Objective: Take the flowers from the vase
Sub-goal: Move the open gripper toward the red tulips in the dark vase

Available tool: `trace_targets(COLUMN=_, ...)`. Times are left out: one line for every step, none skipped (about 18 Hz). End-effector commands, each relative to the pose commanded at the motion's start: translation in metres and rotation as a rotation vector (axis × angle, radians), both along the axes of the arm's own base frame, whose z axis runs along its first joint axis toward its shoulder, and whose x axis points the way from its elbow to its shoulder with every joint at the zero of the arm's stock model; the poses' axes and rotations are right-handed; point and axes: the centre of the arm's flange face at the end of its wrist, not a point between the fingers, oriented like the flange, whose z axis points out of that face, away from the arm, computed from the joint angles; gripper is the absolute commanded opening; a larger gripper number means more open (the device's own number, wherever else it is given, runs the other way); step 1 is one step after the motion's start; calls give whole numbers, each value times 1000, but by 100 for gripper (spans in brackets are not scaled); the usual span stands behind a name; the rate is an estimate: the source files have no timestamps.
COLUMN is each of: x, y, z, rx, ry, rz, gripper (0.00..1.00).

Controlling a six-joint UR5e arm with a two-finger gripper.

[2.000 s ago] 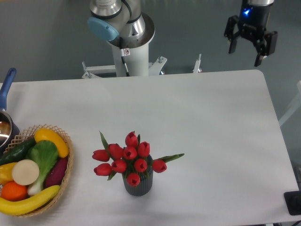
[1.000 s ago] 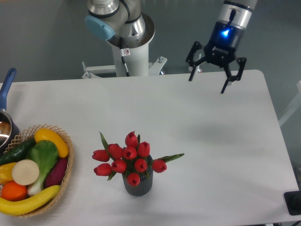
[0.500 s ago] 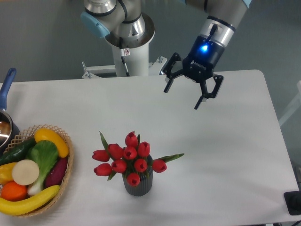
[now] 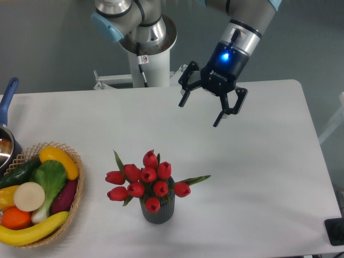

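Observation:
The flowers (image 4: 146, 180), a bunch of red tulip buds with green leaves, stand in the short dark grey ribbed vase (image 4: 157, 212) near the table's front edge. My gripper (image 4: 200, 114) hangs in the air above the table, up and to the right of the flowers and well apart from them. Its two black fingers are spread wide and hold nothing.
A wicker basket (image 4: 76, 194) with a banana, an orange, a yellow pepper and other vegetables sits at the front left. A pot with a blue handle (image 4: 7, 98) is at the left edge. The robot's base (image 4: 146, 54) stands behind the table.
The gripper has come from the far right corner down and to the left, toward the flowers, staying open. The flowers and vase have not moved.

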Motion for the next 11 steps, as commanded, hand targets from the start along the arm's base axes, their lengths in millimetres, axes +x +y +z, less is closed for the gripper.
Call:
trace_targets(x=1, y=1, z=-1, rx=-1, ry=-2, rz=-4, gripper=100)
trace_targets(x=1, y=1, z=-3, rx=-1, ry=-3, rz=-5, gripper=100)
trace_targets(x=2, y=2, z=-5, rx=-4, ry=-7, rz=-6, gripper=100)
trace_targets(x=3, y=1, z=-7, rx=-4, ry=-7, rz=-9, gripper=100)
trace_targets(x=1, y=2, z=-9, rx=-4, ry=-6, rz=-11, gripper=100)
trace_targets(x=3, y=6, z=-10, rx=-2, ry=4, rz=-22, gripper=100)
trace_targets(x=4, y=14, z=-14, rx=2, ry=14, rz=-37, gripper=100)
trace_targets(x=4, y=19, z=-18, rx=6, ry=26, rz=-48, gripper=100)
trace_targets(x=6, y=23, z=-25, rx=5, ry=27, rz=-56, gripper=100)
trace_targets(x=9, y=25, z=-32, rx=-4, ry=24, rz=-62, gripper=100)
trace_targets(x=13, y=24, z=-40, rx=-12, ry=32, rz=-67, gripper=100)
